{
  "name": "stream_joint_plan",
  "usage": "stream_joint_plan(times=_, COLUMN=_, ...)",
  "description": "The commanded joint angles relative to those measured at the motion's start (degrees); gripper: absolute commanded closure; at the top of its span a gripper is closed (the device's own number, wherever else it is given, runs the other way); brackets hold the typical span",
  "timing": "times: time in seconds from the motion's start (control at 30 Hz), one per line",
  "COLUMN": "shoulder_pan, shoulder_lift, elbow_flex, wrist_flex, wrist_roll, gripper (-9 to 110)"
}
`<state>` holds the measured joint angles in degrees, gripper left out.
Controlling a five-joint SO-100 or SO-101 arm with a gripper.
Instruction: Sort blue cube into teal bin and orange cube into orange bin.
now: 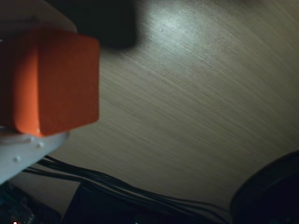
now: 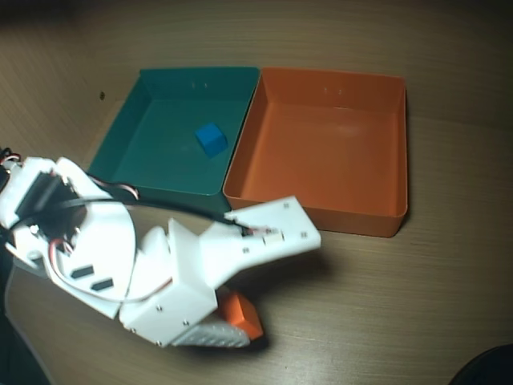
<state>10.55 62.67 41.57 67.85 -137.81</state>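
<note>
- Wrist view: orange cube (image 1: 53,81) clamped in gripper (image 1: 32,93), filling upper left, above wood-grain bench (image 1: 196,107); black cables (image 1: 117,186) along lower edge.
- Overhead view: white arm (image 2: 160,265) near bottom left, gripper (image 2: 232,317) closed on orange cube (image 2: 243,315), below orange bin (image 2: 329,144); blue cube (image 2: 211,139) inside teal bin (image 2: 128,144); bins touching side by side.
</note>
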Motion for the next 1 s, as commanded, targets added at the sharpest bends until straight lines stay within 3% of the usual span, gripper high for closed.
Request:
stream_joint_plan(times=0.0, shoulder_pan=-1.6, shoulder_lift=7.6, elbow_flex=-1.7, wrist_flex=-0.5, wrist_roll=4.7, gripper=107)
stream_joint_plan(times=0.3, shoulder_pan=-12.5, shoulder_lift=9.7, elbow_flex=-2.8, wrist_flex=-1.5, wrist_roll=36.5, gripper=107)
stream_joint_plan(times=0.47, shoulder_pan=-19.3, shoulder_lift=12.6, elbow_flex=-2.7, wrist_flex=-1.4, wrist_roll=48.1, gripper=107)
stream_joint_plan(times=0.8, shoulder_pan=-27.9, shoulder_lift=9.0, elbow_flex=-3.5, wrist_flex=-1.4, wrist_roll=51.2, gripper=107)
stream_joint_plan(times=0.97, shoulder_pan=-30.0, shoulder_lift=1.6, elbow_flex=-11.3, wrist_flex=-1.1, wrist_roll=52.2, gripper=107)
